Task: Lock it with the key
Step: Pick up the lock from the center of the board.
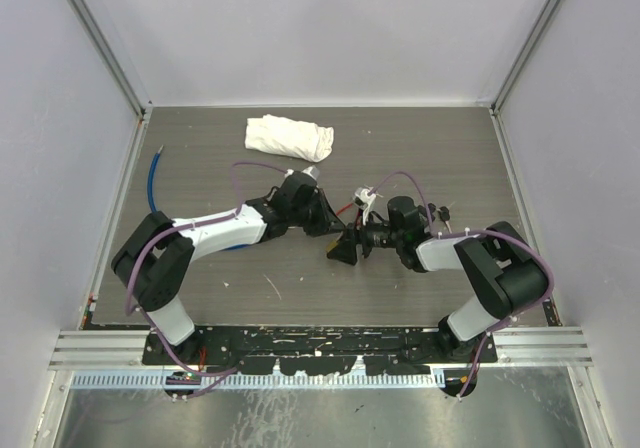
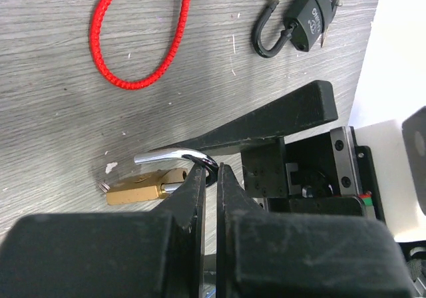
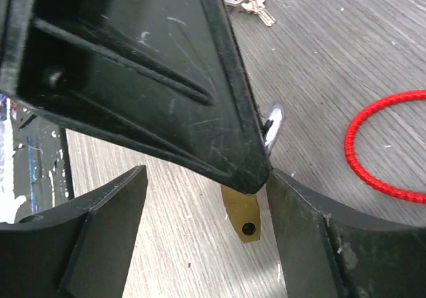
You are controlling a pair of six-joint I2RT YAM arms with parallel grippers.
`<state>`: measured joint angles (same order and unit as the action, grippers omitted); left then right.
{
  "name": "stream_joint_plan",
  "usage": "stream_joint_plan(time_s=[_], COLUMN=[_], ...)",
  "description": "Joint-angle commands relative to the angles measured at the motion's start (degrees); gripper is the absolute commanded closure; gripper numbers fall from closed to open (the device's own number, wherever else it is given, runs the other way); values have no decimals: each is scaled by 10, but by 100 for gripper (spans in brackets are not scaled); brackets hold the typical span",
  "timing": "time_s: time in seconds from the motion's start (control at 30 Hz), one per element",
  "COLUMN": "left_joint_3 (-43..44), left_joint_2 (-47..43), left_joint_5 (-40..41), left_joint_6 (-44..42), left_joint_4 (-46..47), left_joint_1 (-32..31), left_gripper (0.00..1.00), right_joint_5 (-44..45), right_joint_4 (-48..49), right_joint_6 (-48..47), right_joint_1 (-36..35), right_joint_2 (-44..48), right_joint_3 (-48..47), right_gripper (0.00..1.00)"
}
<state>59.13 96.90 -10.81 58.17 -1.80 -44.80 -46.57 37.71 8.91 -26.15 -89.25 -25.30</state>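
A brass padlock (image 2: 140, 187) with its silver shackle (image 2: 166, 155) swung open is held above the grey table; its keyhole end also shows in the right wrist view (image 3: 241, 213). My left gripper (image 2: 210, 172) is shut on the bend of the shackle. My right gripper (image 3: 206, 175) is open, one finger on each side of the padlock, the right fingertip (image 3: 299, 205) close beside it. In the top view both grippers, left (image 1: 328, 225) and right (image 1: 343, 249), meet at mid-table and hide part of the padlock. A bunch of keys (image 3: 245, 1) lies apart on the table.
A red cord loop (image 2: 133, 45) lies beyond the padlock. A black padlock (image 2: 309, 17) with an open shackle lies farther off. A white cloth (image 1: 290, 136) sits at the back and a blue cable (image 1: 152, 178) at the left wall.
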Motion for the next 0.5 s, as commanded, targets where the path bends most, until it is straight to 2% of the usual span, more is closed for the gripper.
stream_joint_plan(time_s=[0.0, 0.27, 0.43, 0.47], left_joint_3=[23, 22, 16, 12], left_joint_2=[-6, -13, -22, -28], left_joint_5=[-13, -13, -14, -13], left_joint_6=[19, 17, 15, 15], left_joint_4=[63, 67, 69, 71], left_joint_1=[-2, -2, 1, 2], left_gripper=[100, 100, 100, 97], right_joint_5=[38, 28, 13, 9], right_joint_4=[7, -33, -47, -51], right_joint_6=[4, -13, -31, -35], right_joint_1=[-4, -4, -3, -3], right_joint_2=[-3, -11, 0, 4], right_joint_3=[-11, -31, -38, -41], right_gripper=[24, 51, 84, 89])
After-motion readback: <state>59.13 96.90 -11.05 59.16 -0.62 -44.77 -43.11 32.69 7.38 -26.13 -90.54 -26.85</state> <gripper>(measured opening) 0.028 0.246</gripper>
